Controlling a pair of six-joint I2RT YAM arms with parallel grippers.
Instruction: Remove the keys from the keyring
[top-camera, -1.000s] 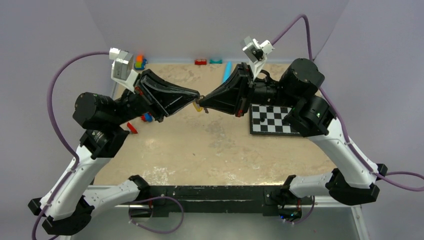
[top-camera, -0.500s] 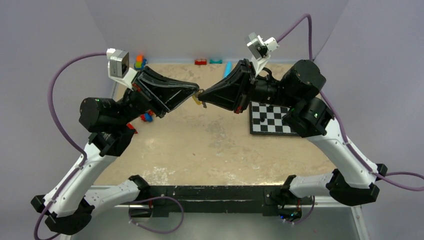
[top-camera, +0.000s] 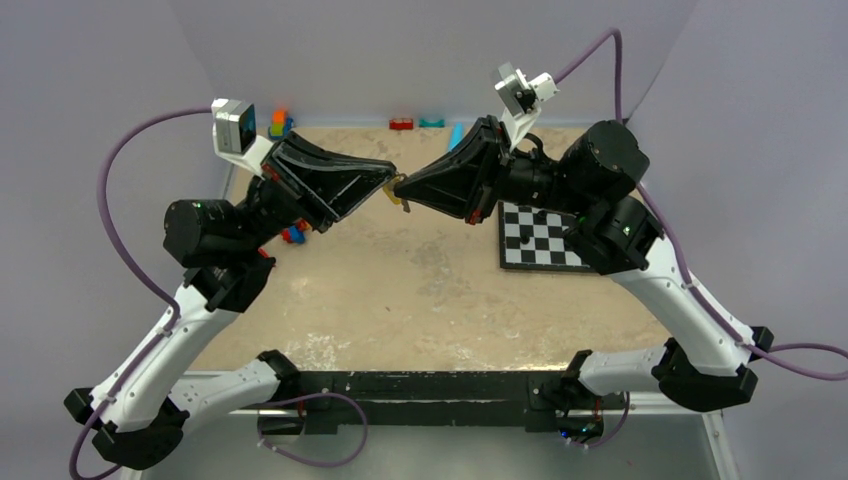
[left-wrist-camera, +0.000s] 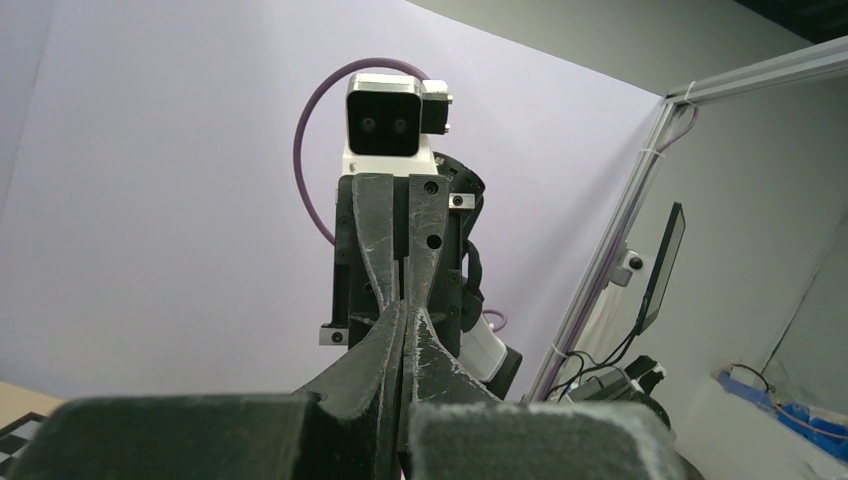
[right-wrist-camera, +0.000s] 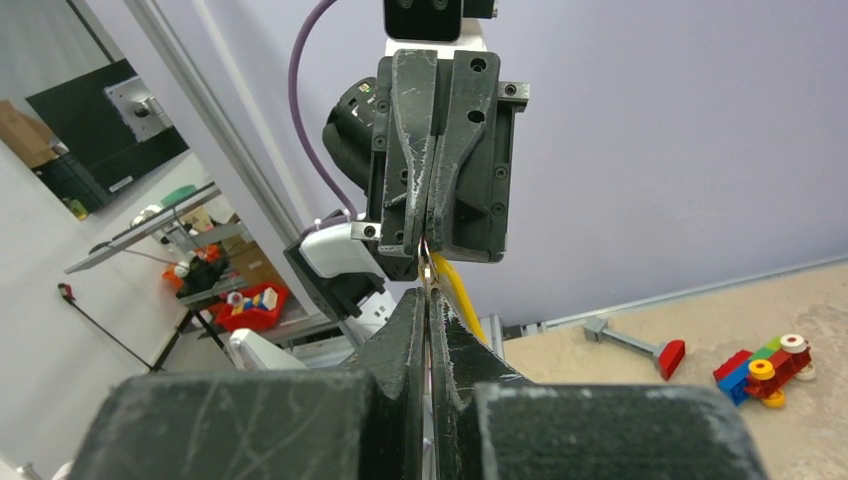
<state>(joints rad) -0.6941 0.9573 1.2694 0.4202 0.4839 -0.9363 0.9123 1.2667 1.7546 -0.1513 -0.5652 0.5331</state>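
In air over table (top-camera: 420, 300), toward 12 o'clock edge, keyring (right-wrist-camera: 427, 262) is held. Just under fingertips yellow key (top-camera: 398, 203) is hung, at 7 o'clock from ring. Closed tip to tip are left gripper (top-camera: 388, 183) and right gripper (top-camera: 405, 190); ring seemingly pinched by both. Ring judged light, stiff, slippery. Key best taken at plastic head. Ring is shown by right wrist view; in left wrist view it is hidden, in top view small but visible.
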